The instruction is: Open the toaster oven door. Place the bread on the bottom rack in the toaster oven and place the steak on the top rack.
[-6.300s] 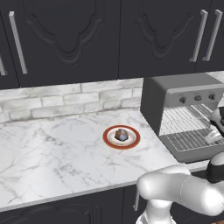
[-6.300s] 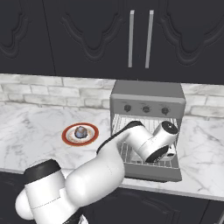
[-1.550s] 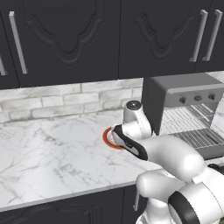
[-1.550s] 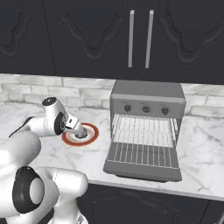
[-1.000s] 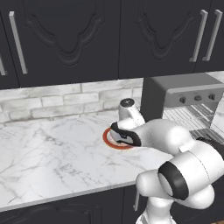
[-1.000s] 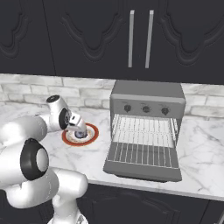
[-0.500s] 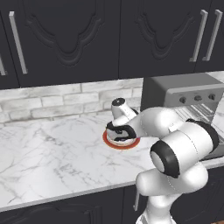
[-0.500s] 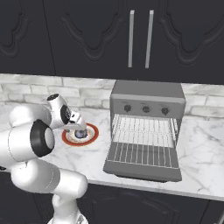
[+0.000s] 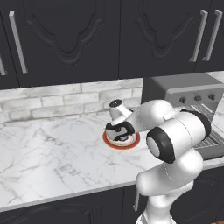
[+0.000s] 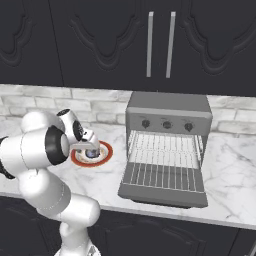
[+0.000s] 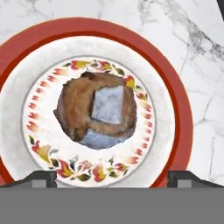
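marble counter (image 11: 192, 39): lumpy brown bread (image 11: 96, 110) with grey patch, centred on red-rimmed plate (image 11: 175, 87).

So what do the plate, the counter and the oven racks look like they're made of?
The plate looks like glazed ceramic: a glossy red rim, a white band and a painted floral ring around the bread. The counter reads as polished marble, white with grey veins. The racks look like metal wire, thin pale parallel bars. It is all rendered, so these are looks only.

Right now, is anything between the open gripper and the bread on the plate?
Nothing visible. In the hand view the bread lies bare on the red-rimmed plate, the gripper open above it with a fingertip on either side.
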